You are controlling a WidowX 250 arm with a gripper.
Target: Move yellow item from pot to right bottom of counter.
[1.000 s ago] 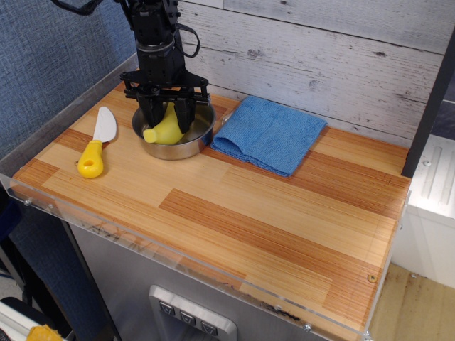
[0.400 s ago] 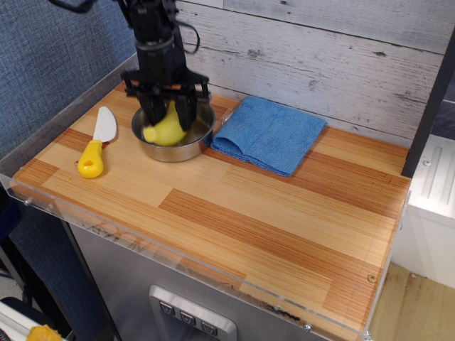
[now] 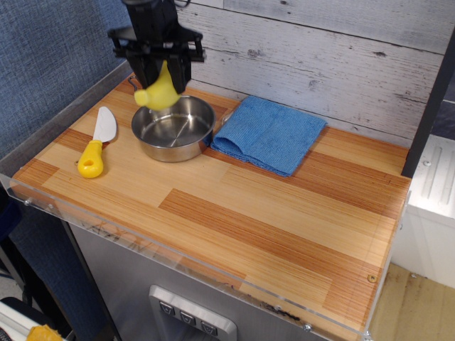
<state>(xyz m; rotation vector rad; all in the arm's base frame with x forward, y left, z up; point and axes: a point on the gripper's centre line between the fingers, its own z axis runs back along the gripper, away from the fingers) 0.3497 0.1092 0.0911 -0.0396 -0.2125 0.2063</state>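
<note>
My gripper (image 3: 161, 77) is shut on the yellow toy banana (image 3: 159, 93) and holds it in the air above the far left rim of the pot (image 3: 173, 128). The banana hangs with its knobbed end pointing down and left. The shiny steel pot stands empty at the back left of the striped wooden counter (image 3: 234, 213). The black fingers (image 3: 178, 70) hide the banana's upper part.
A knife (image 3: 97, 144) with a yellow handle and white blade lies left of the pot. A folded blue cloth (image 3: 269, 133) lies right of the pot by the plank wall. A clear acrylic edge (image 3: 178, 273) runs along the counter's front.
The gripper has risen out of the pot with the banana in its grip. The pot now stands empty.
</note>
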